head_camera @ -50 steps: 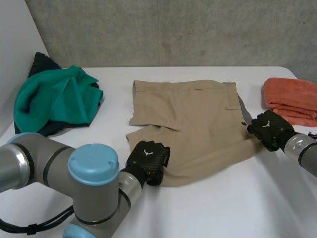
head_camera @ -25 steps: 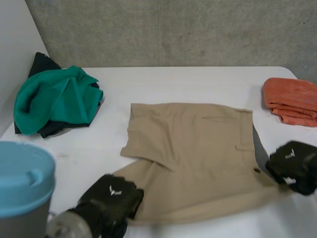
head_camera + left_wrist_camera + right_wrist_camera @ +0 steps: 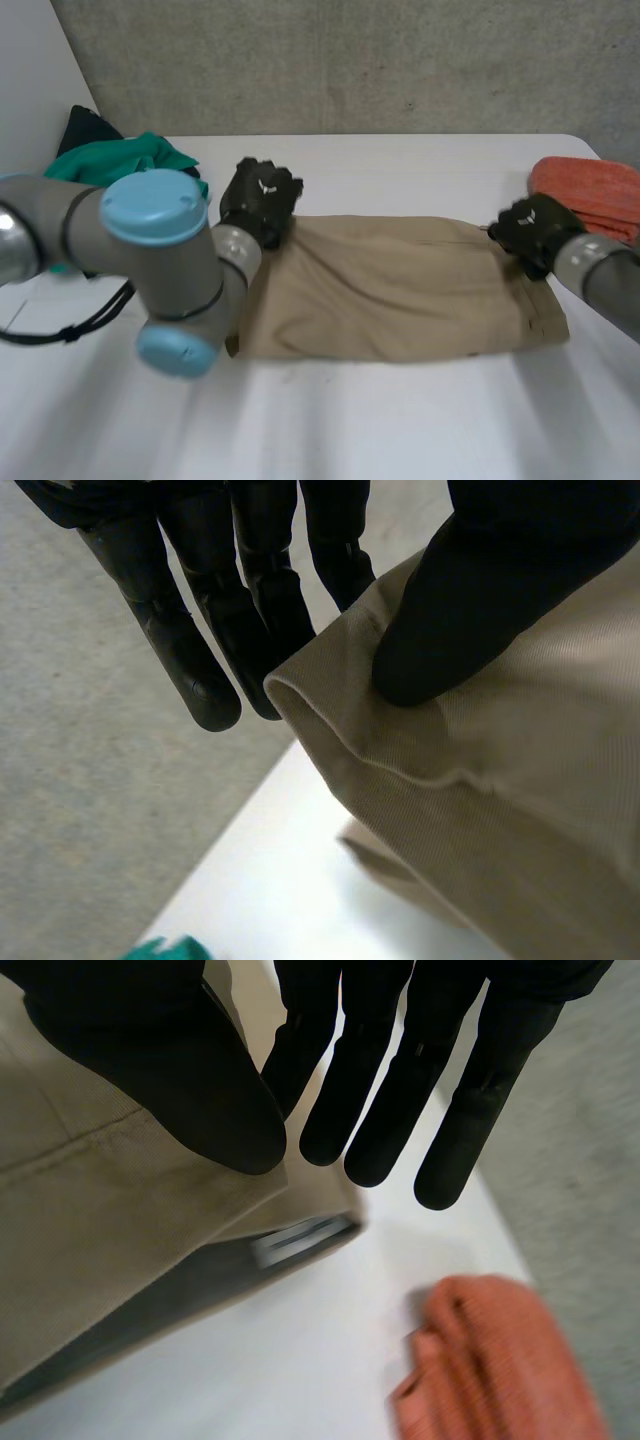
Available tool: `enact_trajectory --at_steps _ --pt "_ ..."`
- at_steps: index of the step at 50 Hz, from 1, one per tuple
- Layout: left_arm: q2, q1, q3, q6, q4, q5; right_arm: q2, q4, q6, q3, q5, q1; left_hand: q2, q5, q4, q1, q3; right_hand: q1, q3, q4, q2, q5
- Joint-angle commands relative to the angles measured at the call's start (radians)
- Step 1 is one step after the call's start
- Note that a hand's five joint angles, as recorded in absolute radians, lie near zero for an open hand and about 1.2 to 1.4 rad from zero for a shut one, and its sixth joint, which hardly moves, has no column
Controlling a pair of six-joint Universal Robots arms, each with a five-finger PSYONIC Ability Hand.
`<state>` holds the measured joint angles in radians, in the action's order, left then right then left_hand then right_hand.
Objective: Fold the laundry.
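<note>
Fold-over step: left hand (image 3: 258,200), right hand (image 3: 530,232) each pinch a far corner of shorts (image 3: 400,290), thumb vs fingers. Nxt, likely: lay corners flat, release.

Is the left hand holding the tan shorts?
Yes, the left hand pinches a hemmed edge of the tan shorts between its thumb and fingers.

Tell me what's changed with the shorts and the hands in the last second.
The left robot hand and right robot hand swung away from the robot, carrying the near edge of the tan shorts over to the far side and folding them into a narrower band. Each pinches a far corner. The green cloth and orange towel stayed put.
</note>
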<state>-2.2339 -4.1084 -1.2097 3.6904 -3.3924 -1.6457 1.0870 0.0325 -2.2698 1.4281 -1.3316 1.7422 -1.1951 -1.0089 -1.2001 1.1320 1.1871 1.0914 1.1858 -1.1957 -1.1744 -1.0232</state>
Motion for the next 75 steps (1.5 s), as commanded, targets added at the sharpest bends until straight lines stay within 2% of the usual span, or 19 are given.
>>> enact_trajectory --at_steps 1,11,12,13,14,15,17,19,25,30,33,38,43,51,55,56,65,72,75 --pt "-0.231 -0.052 0.272 0.017 -0.013 0.011 -0.191 -0.190 -0.017 -0.193 -0.070 0.053 -0.201 -0.213 -0.196 0.264 0.209 0.305 0.211 -0.201 -0.222 -0.198" --pt "-0.481 -0.076 0.568 0.019 -0.126 0.064 -0.447 -0.384 -0.040 -0.429 -0.133 0.092 -0.201 -0.213 -0.196 0.264 0.209 0.305 0.211 -0.201 -0.222 -0.198" --pt "-0.486 -0.078 0.570 0.019 -0.134 0.078 -0.464 -0.385 -0.040 -0.446 -0.139 0.095 -0.201 -0.213 -0.196 0.264 0.209 0.134 0.040 -0.030 -0.051 -0.028" --pt "-0.489 -0.078 0.570 0.017 -0.143 0.090 -0.479 -0.388 -0.042 -0.460 -0.150 0.099 -0.158 -0.170 -0.153 0.221 0.166 -0.213 -0.308 0.318 0.296 0.320" --pt "-0.490 -0.076 0.570 0.014 -0.154 0.099 -0.505 -0.391 -0.042 -0.477 -0.181 0.102 0.197 0.185 0.202 -0.134 -0.189 -0.789 -0.884 0.894 0.872 0.896" --pt "-0.490 -0.070 0.565 0.014 -0.180 0.106 -0.512 -0.391 -0.040 -0.483 -0.199 0.105 0.980 0.968 0.985 -0.916 -0.972 -0.917 -1.011 1.021 1.000 1.023" --pt "-0.489 -0.067 0.556 0.014 -0.203 0.106 -0.518 -0.391 -0.040 -0.492 -0.228 0.109 0.933 0.921 0.938 -0.870 -0.925 -0.917 -1.011 1.021 1.000 1.023" --pt "-0.475 -0.066 0.535 0.010 -0.223 0.100 -0.500 -0.388 -0.050 -0.492 -0.256 0.112 1.021 1.009 1.026 -0.957 -1.013 -0.917 -1.011 1.021 1.000 1.023" --pt "-0.331 -0.075 0.431 0.006 -0.223 0.047 -0.371 -0.369 -0.151 -0.405 -0.253 0.099 1.021 1.009 1.026 -0.957 -1.013 -0.917 -1.011 1.021 1.000 1.023" --pt "-0.149 -0.072 0.227 -0.012 -0.214 0.014 -0.138 -0.158 -0.223 -0.269 -0.114 0.060 1.021 1.009 1.026 -0.957 -1.013 -0.899 -0.993 1.003 0.982 1.005" --pt "-0.017 -0.067 0.058 -0.043 -0.212 0.014 -0.066 -0.001 -0.237 -0.197 -0.014 0.024 1.021 1.009 1.026 -0.957 -1.013 -0.731 -0.826 0.836 0.814 0.838" --pt "0.140 -0.058 -0.186 -0.121 -0.212 0.021 -0.042 0.132 -0.238 -0.091 0.058 -0.032 1.021 1.009 1.026 -0.957 -1.013 -0.642 -0.737 0.747 0.726 0.749" --pt "0.188 -0.040 -0.300 -0.193 -0.216 0.023 -0.042 0.093 -0.234 -0.012 0.068 -0.073 1.021 1.009 1.026 -0.957 -1.013 -0.639 -0.734 0.744 0.722 0.746" --pt "0.180 -0.024 -0.340 -0.236 -0.214 0.021 -0.128 -0.101 -0.228 0.022 0.046 -0.081 1.021 1.009 1.026 -0.957 -1.013 -0.552 -0.646 0.656 0.635 0.658" --pt "0.178 -0.020 -0.346 -0.237 -0.214 0.020 -0.139 -0.184 -0.235 0.025 0.000 -0.090 1.021 1.009 1.026 -0.957 -1.013 0.206 0.112 -0.102 -0.123 -0.100" --pt "0.180 -0.020 -0.346 -0.237 -0.214 0.020 -0.139 -0.189 -0.235 0.026 -0.006 -0.095 1.021 1.009 1.026 -0.957 -1.013 0.304 0.210 -0.200 -0.221 -0.198" --pt "0.232 -0.021 -0.355 -0.237 -0.211 0.015 -0.108 -0.187 -0.191 0.035 -0.077 -0.159 1.021 1.009 1.026 -0.957 -1.013 0.305 0.211 -0.201 -0.222 -0.198" --pt "0.327 -0.035 -0.410 -0.237 -0.212 0.020 0.010 -0.161 0.027 0.040 -0.083 -0.161 1.021 1.009 1.026 -0.957 -1.013 0.305 0.211 -0.201 -0.222 -0.198" --pt "0.358 -0.044 -0.430 -0.239 -0.212 0.020 0.027 -0.175 0.108 0.040 -0.067 -0.100 1.021 1.009 1.026 -0.957 -1.013 0.305 0.211 -0.201 -0.222 -0.198"
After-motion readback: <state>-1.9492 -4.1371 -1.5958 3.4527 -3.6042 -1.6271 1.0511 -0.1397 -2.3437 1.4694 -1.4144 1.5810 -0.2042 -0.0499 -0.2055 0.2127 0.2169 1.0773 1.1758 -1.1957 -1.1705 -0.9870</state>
